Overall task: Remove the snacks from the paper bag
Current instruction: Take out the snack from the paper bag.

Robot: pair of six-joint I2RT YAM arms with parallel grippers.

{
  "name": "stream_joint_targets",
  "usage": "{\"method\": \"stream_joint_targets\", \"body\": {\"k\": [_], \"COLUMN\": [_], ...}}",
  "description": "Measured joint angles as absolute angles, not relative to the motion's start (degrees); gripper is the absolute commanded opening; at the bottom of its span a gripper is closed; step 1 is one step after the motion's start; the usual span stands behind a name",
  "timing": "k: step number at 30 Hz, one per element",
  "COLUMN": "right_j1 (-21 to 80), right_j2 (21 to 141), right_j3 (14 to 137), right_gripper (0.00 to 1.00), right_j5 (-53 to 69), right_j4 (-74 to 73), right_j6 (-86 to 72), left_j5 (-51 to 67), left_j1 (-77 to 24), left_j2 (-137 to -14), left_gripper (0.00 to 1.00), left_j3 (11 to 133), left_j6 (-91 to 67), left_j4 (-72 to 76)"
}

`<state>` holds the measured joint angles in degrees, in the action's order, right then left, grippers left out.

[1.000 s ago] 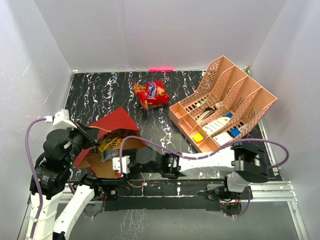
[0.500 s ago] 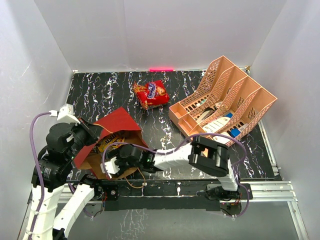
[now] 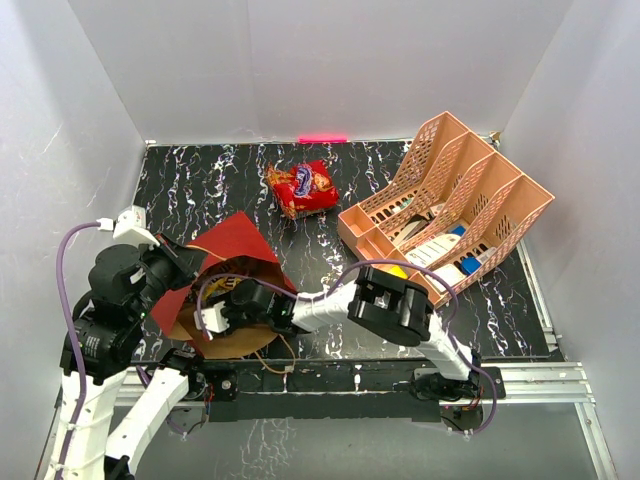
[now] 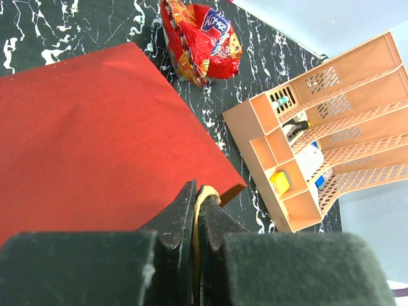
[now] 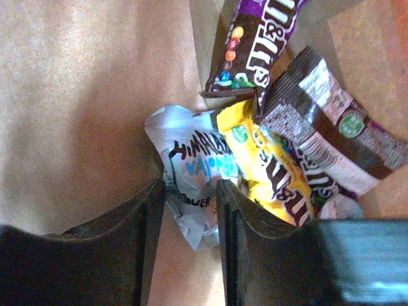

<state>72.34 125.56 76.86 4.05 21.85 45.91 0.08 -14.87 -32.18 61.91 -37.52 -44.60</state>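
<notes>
Looking at the paper bag (image 3: 230, 245) lying open near-left on the table (image 3: 200, 180), left gripper (image 4: 195, 210) clamped tight on its thin handle (image 4: 205, 194). Got the right gripper (image 5: 191, 191) inside, jaws narrow either side of a white-and-blue packet (image 5: 191, 159), can't tell if actually squeezing. Yellow packet (image 5: 268, 172), purple packet (image 5: 255, 44), brown packet (image 5: 325, 121) right beside, chip bag (image 3: 300, 187) out further back

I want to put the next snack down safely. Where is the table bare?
Bare table lies at the far left, between the back wall, the chip bag and the paper bag. A narrower strip runs between the chip bag and the organizer. Near the paper bag's mouth it is crowded by the right arm.
</notes>
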Motion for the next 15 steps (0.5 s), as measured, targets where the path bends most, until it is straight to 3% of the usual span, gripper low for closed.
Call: {"method": "stream_joint_targets", "body": {"k": [5, 10, 15], "right_j1": [71.33, 71.18, 71.18], "right_j2": [125.75, 123.17, 113.1], "right_j3": [76.86, 76.12, 69.6], "right_gripper": [0.09, 0.07, 0.07], "right_j5": [4.25, 4.38, 6.04], "right_j4": [22.06, 19.07, 16.25], "right_j6": [43.35, 39.59, 34.15], "left_j5": [-0.05, -0.91, -2.44], "left_j1": [-14.87, -14.87, -14.87], "left_j2": [-32.18, -32.18, -32.32], "left_gripper": [0.0, 0.0, 0.0], "left_j3": [61.95, 61.95, 61.91], "left_j6": [-37.58, -37.78, -37.93], "left_j4": [-44.75, -45.01, -45.01]}}
